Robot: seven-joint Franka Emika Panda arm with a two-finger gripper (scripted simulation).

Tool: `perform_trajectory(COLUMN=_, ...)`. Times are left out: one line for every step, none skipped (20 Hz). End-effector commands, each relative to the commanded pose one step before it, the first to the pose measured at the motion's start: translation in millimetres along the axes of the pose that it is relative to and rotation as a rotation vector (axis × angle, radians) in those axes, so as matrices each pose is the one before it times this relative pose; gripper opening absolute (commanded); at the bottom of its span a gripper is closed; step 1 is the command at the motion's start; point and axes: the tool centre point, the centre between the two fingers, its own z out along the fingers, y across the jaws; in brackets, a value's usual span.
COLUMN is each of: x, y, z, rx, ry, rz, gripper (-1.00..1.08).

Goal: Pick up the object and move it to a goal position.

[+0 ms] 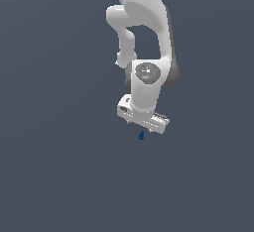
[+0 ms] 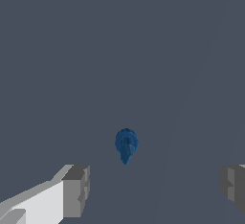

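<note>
Hovering above the object, the pincer (image 2: 153, 189) is spread wide and grasps nothing: in the wrist view its two grey fingertips (image 2: 76, 189) stand well apart at either side of the frame, with the gap between them unoccupied. The object (image 2: 126, 145), a small dark blue blob with a rounded head tapering to a point, sits ahead of that gap and roughly midway between the two fingers, not yet enclosed by them. In the exterior view the pincer (image 1: 143, 125) points downward from the white arm (image 1: 146, 80), and the object (image 1: 141, 136) shows just beneath its lower edge, near but apart from it. The grey bench (image 1: 59, 176) carries nothing else that is visible, and no goal marker can be made out in either view. The step in hand is judged to be the approach before the grasp; the pick itself is not yet done and the transfer to the goal has not begun. The next move calls for a straight descent that keeps the object centred between the fingers, then a firm closure. Since the object is tiny and irregular in shape, accurate centring matters, or the fingers may push it aside rather than clamp it.
</note>
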Motion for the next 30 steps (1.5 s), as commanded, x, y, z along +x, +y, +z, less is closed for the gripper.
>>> perform_trajectory(x=-2.09, y=-5.12, z=5.88, rx=-0.00039, ry=-0.00314, rz=0.03994, gripper=1.0)
perform_trajectory(x=-0.84, y=-1.64, z=1.95, rx=-0.00024, ry=-0.00113, rz=0.01238, gripper=1.0)
perform_trajectory(x=-0.79, y=-1.48, z=1.77, rx=-0.00024, ry=-0.00101, rz=0.01117, gripper=1.0)
perform_trajectory(x=-0.72, y=-1.31, z=1.59, rx=-0.00023, ry=-0.00089, rz=0.01001, gripper=1.0)
perform_trajectory(x=-0.64, y=-1.13, z=1.4, rx=-0.00022, ry=-0.00078, rz=0.00886, gripper=1.0)
perform_trajectory(x=-0.58, y=-0.98, z=1.22, rx=-0.0002, ry=-0.00067, rz=0.00766, gripper=1.0)
perform_trajectory(x=-0.51, y=-0.84, z=1.03, rx=-0.00018, ry=-0.00056, rz=0.00645, gripper=1.0)
perform_trajectory(x=-0.4, y=-0.66, z=0.84, rx=-0.00015, ry=-0.00046, rz=0.00533, gripper=1.0)
perform_trajectory(x=-0.32, y=-0.52, z=0.66, rx=-0.00012, ry=-0.00036, rz=0.00413, gripper=1.0)
perform_trajectory(x=-0.24, y=-0.38, z=0.47, rx=-0.00009, ry=-0.00025, rz=0.00292, gripper=1.0)
perform_trajectory(x=-0.12, y=-0.19, z=0.28, rx=-0.00006, ry=-0.00016, rz=0.00182, gripper=1.0)
perform_trajectory(x=-0.01, y=-0.02, z=0.1, rx=-0.00002, ry=-0.00006, rz=0.00069, gripper=1.0)
perform_trajectory(x=-0.07, y=0.22, z=-0.36, rx=-0.0001, ry=-0.00007, rz=-0.00442, gripper=1.0)
perform_trajectory(x=-0.02, y=-0.02, z=0.41, rx=0.0, ry=0.0, rz=0.0, gripper=1.0)
perform_trajectory(x=-0.06, y=-0.04, z=1.22, rx=0.0, ry=0.0, rz=0.0, gripper=1.0)
perform_trajectory(x=-0.11, y=-0.07, z=2.03, rx=0.0, ry=0.0, rz=0.0, gripper=1.0)
perform_trajectory(x=0.12, y=0.25, z=2.82, rx=0.00001, ry=0.00001, rz=0.00069, gripper=1.0)
perform_trajectory(x=-0.21, y=-0.11, z=3.63, rx=0.0, ry=0.0, rz=0.0, gripper=1.0)
perform_trajectory(x=0.01, y=0.22, z=4.4, rx=0.00001, ry=0.00001, rz=0.00069, gripper=1.0)
perform_trajectory(x=-0.33, y=-0.14, z=5.18, rx=0.0, ry=0.0, rz=0.0, gripper=1.0)
perform_trajectory(x=0.0, y=0.34, z=5.9, rx=0.00001, ry=0.00002, rz=0.00098, gripper=1.0)
perform_trajectory(x=-0.13, y=0.2, z=6.01, rx=0.0, ry=0.00002, rz=0.00069, gripper=1.0)
perform_trajectory(x=-0.33, y=-0.14, z=5.2, rx=0.0, ry=0.0, rz=0.0, gripper=1.0)
perform_trajectory(x=0.04, y=0.2, z=4.35, rx=0.00001, ry=0.00002, rz=0.00069, gripper=1.0)
perform_trajectory(x=-0.13, y=-0.17, z=3.53, rx=0.0, ry=0.0, rz=0.0, gripper=1.0)
perform_trajectory(x=0.27, y=0.15, z=2.68, rx=0.00002, ry=0.00001, rz=0.00069, gripper=1.0)
perform_trajectory(x=0.12, y=-0.23, z=1.86, rx=0.0, ry=0.0, rz=0.0, gripper=1.0)
perform_trajectory(x=0.25, y=-0.27, z=1.02, rx=0.0, ry=0.0, rz=0.0, gripper=1.0)
perform_trajectory(x=0.32, y=-0.26, z=0.25, rx=0.0, ry=0.0, rz=0.0, gripper=1.0)
perform_trajectory(x=0.15, y=-0.11, z=-0.06, rx=0.0, ry=0.0, rz=0.0, gripper=1.0)
